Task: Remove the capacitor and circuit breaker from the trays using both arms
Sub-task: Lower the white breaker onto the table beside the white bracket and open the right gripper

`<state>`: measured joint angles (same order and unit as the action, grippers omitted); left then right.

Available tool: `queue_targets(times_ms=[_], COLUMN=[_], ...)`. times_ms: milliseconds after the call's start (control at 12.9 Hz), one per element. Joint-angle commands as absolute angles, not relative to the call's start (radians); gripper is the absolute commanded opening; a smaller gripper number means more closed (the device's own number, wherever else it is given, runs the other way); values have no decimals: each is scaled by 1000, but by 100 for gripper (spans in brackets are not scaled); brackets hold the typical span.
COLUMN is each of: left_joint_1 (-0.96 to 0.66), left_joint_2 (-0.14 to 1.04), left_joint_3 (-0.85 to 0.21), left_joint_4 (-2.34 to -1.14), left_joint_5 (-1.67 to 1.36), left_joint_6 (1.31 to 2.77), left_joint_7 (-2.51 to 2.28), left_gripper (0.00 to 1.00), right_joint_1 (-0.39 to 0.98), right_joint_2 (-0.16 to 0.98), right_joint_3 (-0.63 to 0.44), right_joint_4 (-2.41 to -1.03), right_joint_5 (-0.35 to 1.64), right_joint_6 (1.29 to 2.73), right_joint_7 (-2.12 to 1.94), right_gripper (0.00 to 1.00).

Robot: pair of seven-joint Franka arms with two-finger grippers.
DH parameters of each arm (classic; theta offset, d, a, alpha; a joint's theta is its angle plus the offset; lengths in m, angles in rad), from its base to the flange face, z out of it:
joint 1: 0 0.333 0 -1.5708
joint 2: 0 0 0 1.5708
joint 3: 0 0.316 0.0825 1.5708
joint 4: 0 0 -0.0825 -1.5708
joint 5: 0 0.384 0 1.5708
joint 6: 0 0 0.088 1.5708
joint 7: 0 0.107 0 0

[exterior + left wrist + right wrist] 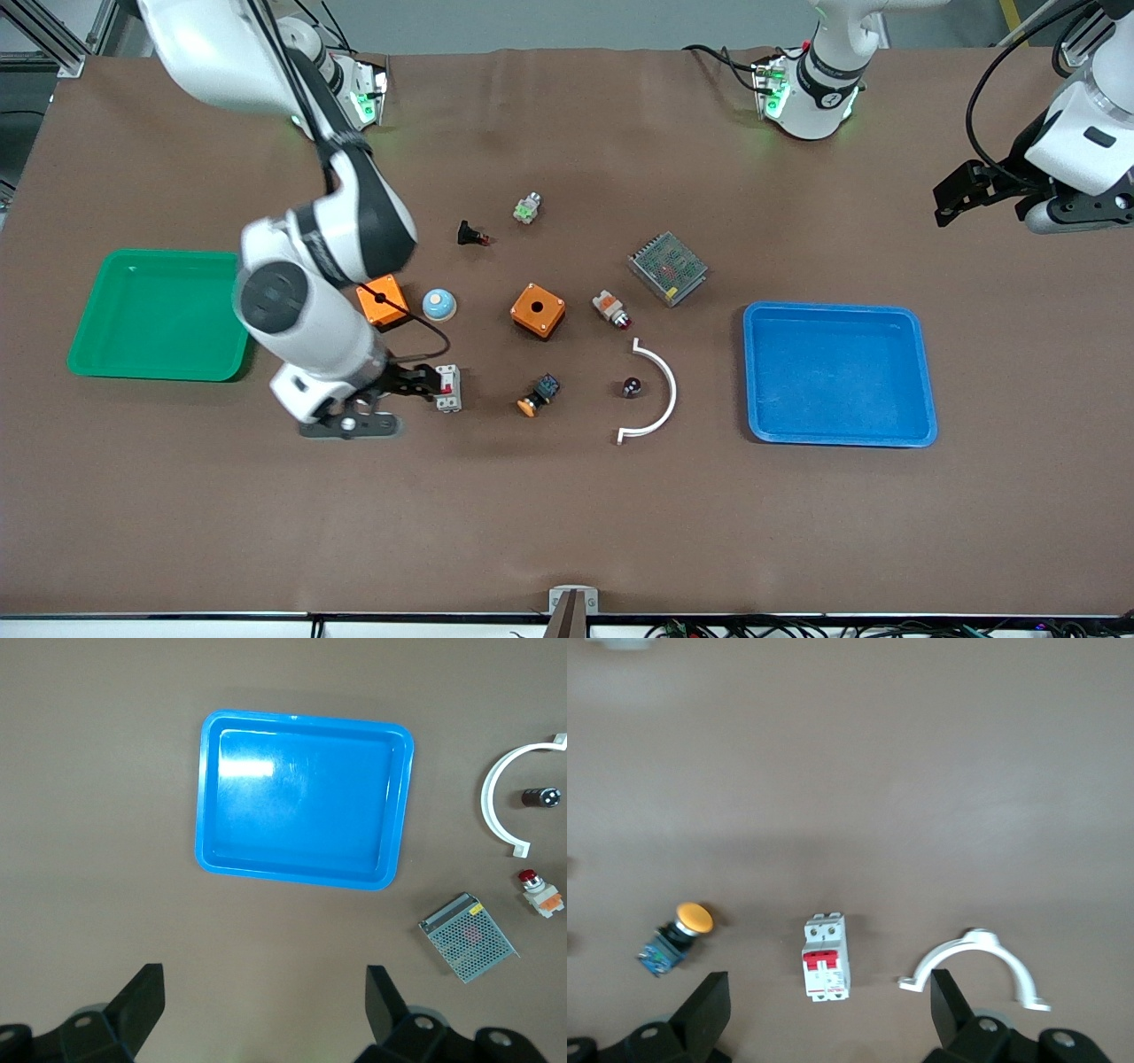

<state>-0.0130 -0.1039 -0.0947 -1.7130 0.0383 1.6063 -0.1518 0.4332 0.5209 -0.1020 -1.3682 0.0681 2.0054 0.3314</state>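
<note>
Jaws released, right gripper [423, 383] hovers over circuit breaker [449, 388] on the surface; a straight lift should leave it undisturbed. Left gripper [264, 1003] waits, jaws spread.

A brown cloth [567, 532] covers the whole table, faintly creased, with a soft fold running from twelve o'clock toward the middle. Light falls evenly, with blurred shadows. Along the six o'clock edge runs a white rail [266, 625] with a grey bracket [573, 601] at its centre and tangled cables [797, 627] toward five o'clock. Metal framing [53, 40] stands at eleven o'clock, grey floor at twelve.
</note>
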Motion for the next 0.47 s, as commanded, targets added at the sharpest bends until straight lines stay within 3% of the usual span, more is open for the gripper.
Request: queue_targets(times_ms=[0,388], left_joint_1=[-3,-2], left_joint_2=[-109,-113], left_joint_3=[-104,-104], left_joint_4=[-1718,-1717], left_joint_5=[34,11], left_joint_6=[1614,1615], left_joint_7=[-129,-129], left_gripper=[100,100], right_joint_1=[430,347], right_joint_2=[401,284], right_joint_3=[-190,-330], right_joint_4=[-1404,-1367], right_joint_5=[75,87], right_joint_6=[1941,1741], right_joint_7=[327,-18], right_gripper=[100,100])
